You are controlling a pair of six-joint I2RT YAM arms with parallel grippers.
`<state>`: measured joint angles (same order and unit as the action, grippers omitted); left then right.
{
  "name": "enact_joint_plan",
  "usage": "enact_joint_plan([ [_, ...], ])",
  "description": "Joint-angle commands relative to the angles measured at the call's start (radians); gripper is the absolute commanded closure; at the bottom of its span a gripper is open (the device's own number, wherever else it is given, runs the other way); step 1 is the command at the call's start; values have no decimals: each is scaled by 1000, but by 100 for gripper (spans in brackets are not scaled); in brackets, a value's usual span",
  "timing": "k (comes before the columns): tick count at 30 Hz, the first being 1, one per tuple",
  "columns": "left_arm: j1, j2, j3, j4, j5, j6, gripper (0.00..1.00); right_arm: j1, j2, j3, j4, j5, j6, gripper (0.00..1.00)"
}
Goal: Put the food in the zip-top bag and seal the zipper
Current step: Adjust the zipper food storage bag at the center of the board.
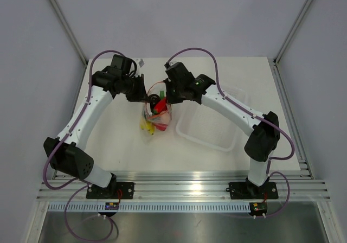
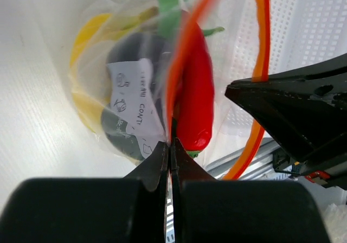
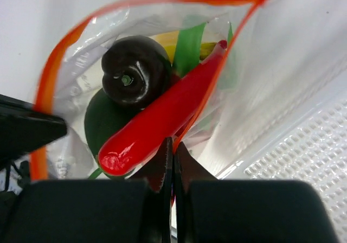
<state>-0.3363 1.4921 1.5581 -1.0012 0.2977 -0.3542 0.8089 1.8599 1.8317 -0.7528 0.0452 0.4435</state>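
Note:
The zip-top bag hangs between both arms at mid-table with its mouth spread open. My left gripper is shut on one side of the orange-red zipper. My right gripper is shut on the opposite side of the zipper. Food lies inside the bag: a long red chilli, a dark round fruit, a dark green avocado and a yellow banana. A white label shows on the bag's wall. In the top view the left gripper and right gripper flank the bag's top.
A rigid clear rectangular tray lies just right of the bag, under the right arm. Aluminium rails run along the near edge. Grey walls enclose the white table on three sides.

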Motion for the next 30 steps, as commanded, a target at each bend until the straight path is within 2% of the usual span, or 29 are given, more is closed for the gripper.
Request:
enact_joint_plan([
  [1,20,-9,39,39,-31,26,100,13,-54,-23,35,74,-5,100],
  [4,20,13,53,30,-60,31,100,12,-51,-51,50,76,14,100],
  [8,16,34,71,33,-22,14,100,12,-47,-61,104,42,47,99],
  [11,-1,39,77,32,-11,18,100,13,-45,-52,128,25,67,92],
  [12,-3,39,76,32,-9,21,100,13,-45,-54,136,22,69,88],
  [13,-3,39,76,29,-8,23,100,13,-50,-55,142,21,70,70],
  [16,-3,42,74,19,-14,44,100,12,-68,-78,164,15,70,48],
  [20,-3,43,71,16,7,75,100,10,-97,-100,162,80,57,44],
  [30,-3,45,63,23,26,89,100,-83,-90,-100,95,47,24,43],
])
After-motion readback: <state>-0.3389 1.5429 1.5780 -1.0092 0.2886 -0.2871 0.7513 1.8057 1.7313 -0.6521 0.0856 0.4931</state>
